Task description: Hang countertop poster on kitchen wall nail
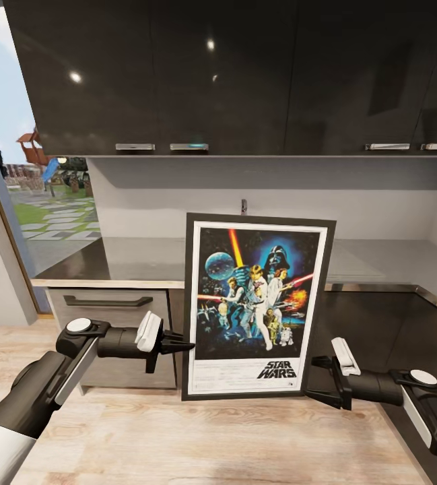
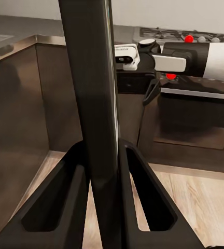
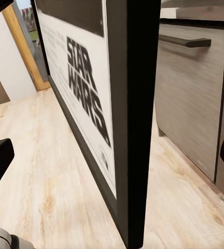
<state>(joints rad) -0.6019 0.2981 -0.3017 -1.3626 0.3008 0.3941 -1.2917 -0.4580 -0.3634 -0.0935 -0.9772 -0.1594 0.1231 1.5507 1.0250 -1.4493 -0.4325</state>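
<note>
Kitchen worktop [image 1: 144,259] behind; left pincer [image 1: 178,345] clamps poster [image 1: 255,306] edge, right pincer [image 1: 320,379] spread, empty; poster should stay upright.

Even, bright simulated lighting was rendered; 3 ceiling-light glints were reflected in the glossy black upper cabinets [image 1: 245,74], and daylight was admitted through the left doorway [image 1: 36,202]. Slight softness was seen.

The black-framed Star Wars poster [image 1: 257,306] is held upright, slightly tilted, before the kitchen countertop [image 1: 137,259].
</note>
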